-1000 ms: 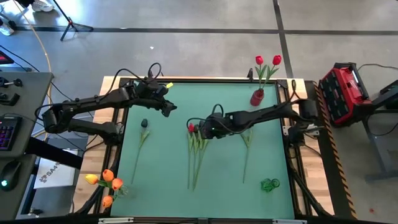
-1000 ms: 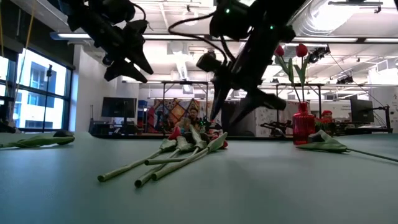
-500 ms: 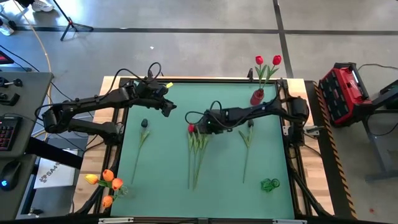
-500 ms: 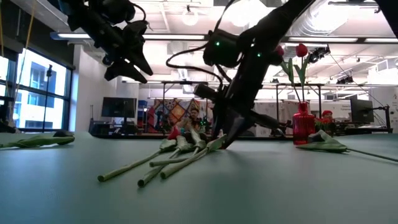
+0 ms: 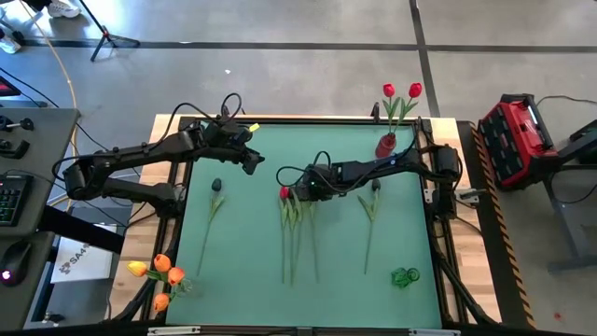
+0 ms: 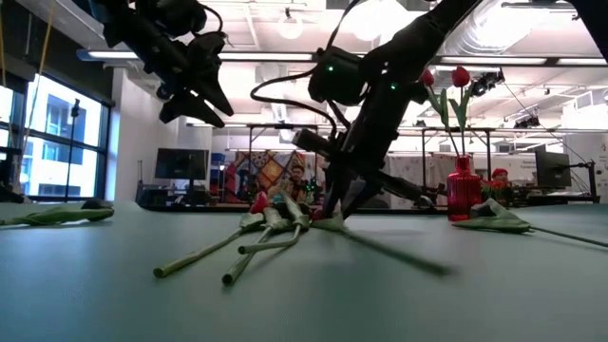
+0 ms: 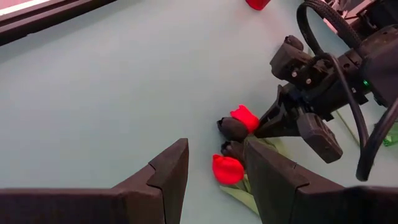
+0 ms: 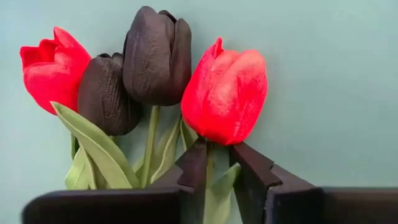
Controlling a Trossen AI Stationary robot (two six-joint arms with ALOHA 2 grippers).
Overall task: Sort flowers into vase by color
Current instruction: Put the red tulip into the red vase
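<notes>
High view, right gripper (image 5: 297, 193): sits at frame centre, over the top end of a bunch of flowers (image 5: 297, 233) lying on the green table (image 5: 252, 280).
High view, long axis: the stems run straight down the frame from the heads, so the fingers meet a stem crosswise, just below the heads.
High view, left gripper (image 5: 254, 163): upper left of centre, raised and idle, farther from the bunch than the right one.
High view, targets: red vase (image 5: 385, 146) with two red tulips at upper right; orange tulips (image 5: 160, 275) at lower left; a dark tulip (image 5: 215, 191) lies alone at left of centre.

Low view, right gripper (image 6: 334, 204): down at the table surface at centre frame, its tip among the heads; stems fan toward lower left.

Left wrist view, left fingers (image 7: 166, 177): stand apart with nothing between them, at bottom centre.
Left wrist view, bunch: red and dark heads lie beyond the fingers at centre, the right gripper (image 7: 273, 121) touching them from the right.

Right wrist view, red tulip (image 8: 227, 96): centre right; its stem drops between the two dark fingers (image 8: 194, 167), which are nearly shut around it.
Right wrist view, neighbours: two dark heads (image 8: 155, 56) and another red one (image 8: 50, 68) press close at left, outside the fingers.
Judgement: the lift needs to draw this stem clear of its neighbours.
</notes>
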